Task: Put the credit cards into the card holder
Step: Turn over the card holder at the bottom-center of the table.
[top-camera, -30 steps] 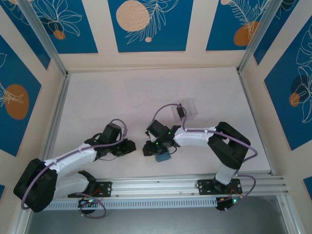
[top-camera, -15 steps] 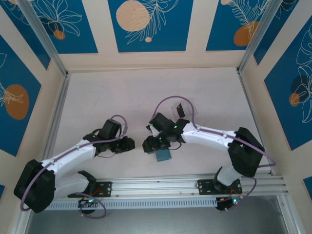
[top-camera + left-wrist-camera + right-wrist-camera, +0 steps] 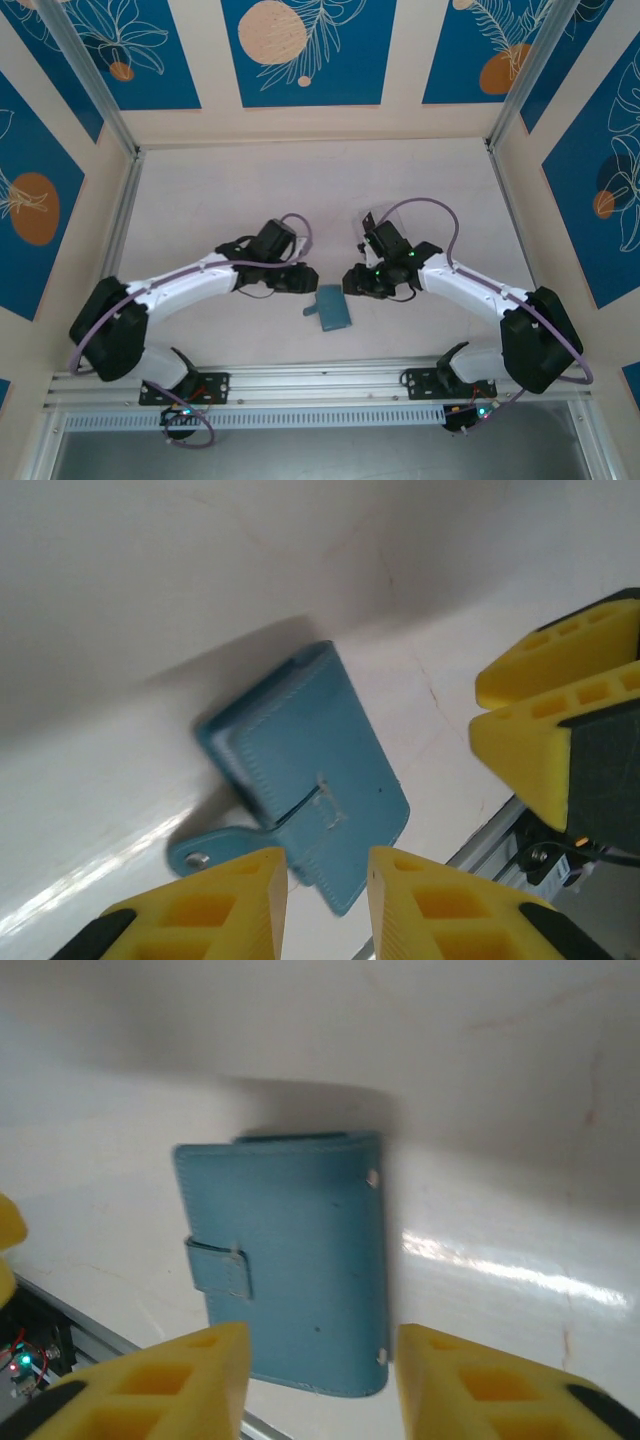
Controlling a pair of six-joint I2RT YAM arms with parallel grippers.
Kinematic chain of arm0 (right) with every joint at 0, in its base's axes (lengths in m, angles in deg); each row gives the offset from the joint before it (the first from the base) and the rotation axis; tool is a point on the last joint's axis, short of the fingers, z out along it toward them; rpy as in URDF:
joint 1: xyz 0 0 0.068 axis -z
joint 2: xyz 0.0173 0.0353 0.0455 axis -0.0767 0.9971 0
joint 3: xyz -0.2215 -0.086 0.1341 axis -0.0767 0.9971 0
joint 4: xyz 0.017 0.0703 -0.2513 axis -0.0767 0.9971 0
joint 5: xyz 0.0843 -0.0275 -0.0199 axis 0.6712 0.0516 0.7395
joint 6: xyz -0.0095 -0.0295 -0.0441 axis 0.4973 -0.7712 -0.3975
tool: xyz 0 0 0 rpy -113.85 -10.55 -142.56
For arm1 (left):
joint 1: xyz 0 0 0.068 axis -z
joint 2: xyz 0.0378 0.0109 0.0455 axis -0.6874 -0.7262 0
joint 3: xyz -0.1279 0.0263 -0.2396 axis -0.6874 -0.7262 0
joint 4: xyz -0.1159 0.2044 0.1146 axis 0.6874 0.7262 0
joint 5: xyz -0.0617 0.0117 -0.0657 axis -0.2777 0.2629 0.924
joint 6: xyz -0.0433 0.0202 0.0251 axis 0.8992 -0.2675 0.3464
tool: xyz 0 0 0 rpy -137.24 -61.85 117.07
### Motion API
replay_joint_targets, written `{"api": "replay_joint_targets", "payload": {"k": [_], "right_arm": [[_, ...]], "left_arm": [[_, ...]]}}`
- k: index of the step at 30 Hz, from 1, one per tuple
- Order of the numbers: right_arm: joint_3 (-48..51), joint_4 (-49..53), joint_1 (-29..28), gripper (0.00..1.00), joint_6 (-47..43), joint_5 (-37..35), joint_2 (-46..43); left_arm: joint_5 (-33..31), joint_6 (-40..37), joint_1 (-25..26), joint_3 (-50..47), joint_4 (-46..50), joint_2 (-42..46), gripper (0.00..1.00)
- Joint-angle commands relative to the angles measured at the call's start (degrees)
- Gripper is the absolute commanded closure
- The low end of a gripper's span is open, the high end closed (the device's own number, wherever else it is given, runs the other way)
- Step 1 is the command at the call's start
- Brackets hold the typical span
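Shut wallet [image 3: 329, 309] on the tabletop [image 3: 220, 190], between 2 arms

It lies just nearer the bases than both tips, its long axis running roughly toward the bases. The left pincer [image 3: 308, 280] stands narrowly parted and the right pincer [image 3: 350, 284] wider. Neither grips anything, and both are about equally near the wallet. A small dark thing [image 3: 368, 221] beyond the right arm may be a card.
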Motion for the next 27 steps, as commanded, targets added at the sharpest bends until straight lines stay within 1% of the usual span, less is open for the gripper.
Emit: {"api": "replay_joint_targets", "payload": {"k": [1, 6, 13, 20, 24, 25, 27], "right_arm": [[2.2, -2.2, 0.7, 0.49, -0.2, 4.5, -0.9], [4.7, -6.1, 0.9, 0.44, -0.2, 7.2, 1.8], [6.6, -11.3, 0.5, 0.39, -0.1, 9.7, 6.3], [6.5, -16.6, -2.1, 0.39, 0.5, 12.9, 11.3], [6.9, -20.5, -3.0, 0.49, 1.5, 16.3, 13.0], [6.9, -21.3, -3.1, 0.55, 1.7, 16.9, 13.1], [7.0, -21.9, -3.2, 0.71, 1.9, 17.4, 12.6]], "left_arm": [[-0.1, -2.3, 2.8, 2.2, 0.3, -4.7, 0.73], [1.1, -1.3, 3.4, -0.7, -3.1, -9.6, 0.74], [1.9, -0.8, 3.5, -4.5, -6.5, -13.4, 0.74], [2.1, 0.6, 3.5, -7.6, -9.4, -13.9, 0.75], [2.4, 1.6, 3.4, -8.8, -11.3, -14.4, 0.75], [2.7, 1.8, 3.4, -9.0, -11.8, -14.5, 0.75], [3.4, 2.3, 3.3, -9.2, -12.8, -14.3, 0.75]]}}
